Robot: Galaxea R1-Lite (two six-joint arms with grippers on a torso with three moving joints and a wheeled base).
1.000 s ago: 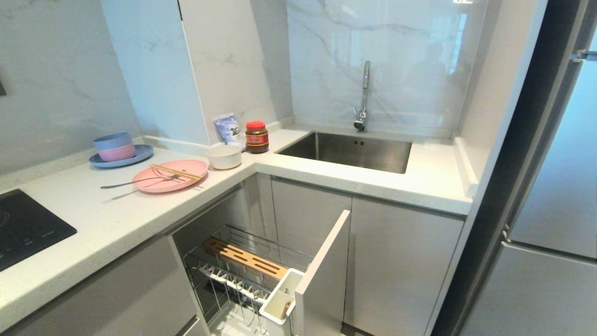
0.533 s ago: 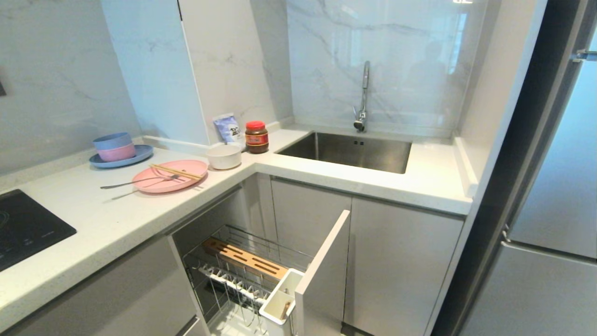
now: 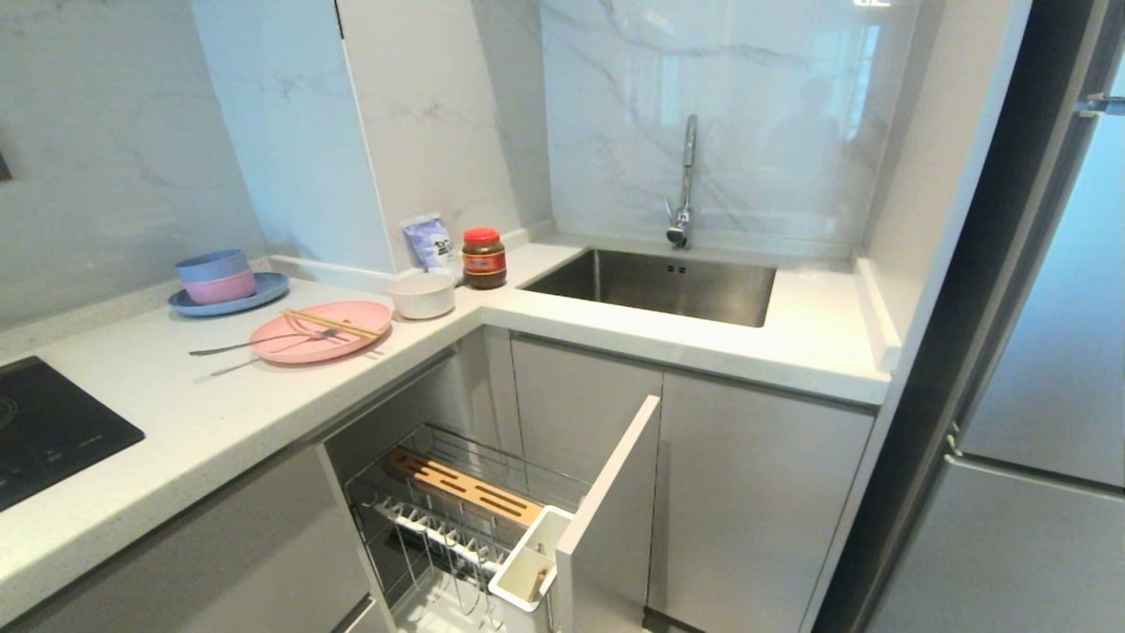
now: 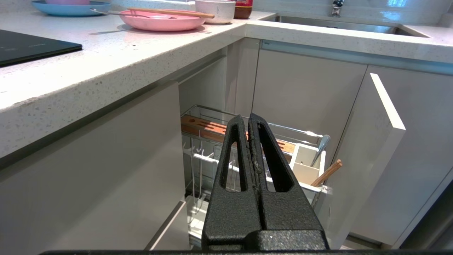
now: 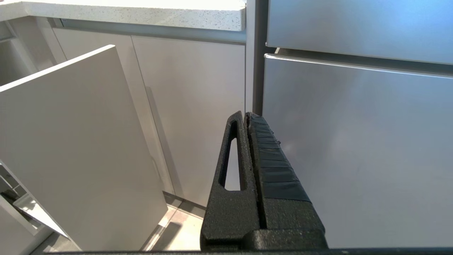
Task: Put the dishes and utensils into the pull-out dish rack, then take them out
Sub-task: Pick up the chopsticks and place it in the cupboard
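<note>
The pink plate [image 3: 322, 330] lies flat on the desk [image 3: 202, 413] near its front edge, with the chopsticks [image 3: 330, 323] across it and the fork [image 3: 255, 340] resting head-on-plate, handle out over the desk. I judge the plate light, stiff and slick; lying flat, only its raised rim offers a bite. The chopsticks look light and liable to roll, the fork thin and slippery, so I'd pinch each mid-shaft. The cream bowl [image 3: 423, 294] stands just beside the plate, best taken by its wall.

Below, the pull-out dish rack [image 3: 466, 519] stands drawn out, prongs bare; its white caddy [image 4: 307, 163] holds a wooden stick-end and something metal. The grey front panel [image 3: 611, 501] hems it on one side, the desk's overhang on the other.

My left pincer [image 4: 247, 122] is pressed together, empty, low before the rack. My right pincer [image 5: 246, 118] is likewise together, facing the fridge [image 5: 354, 141].
</note>
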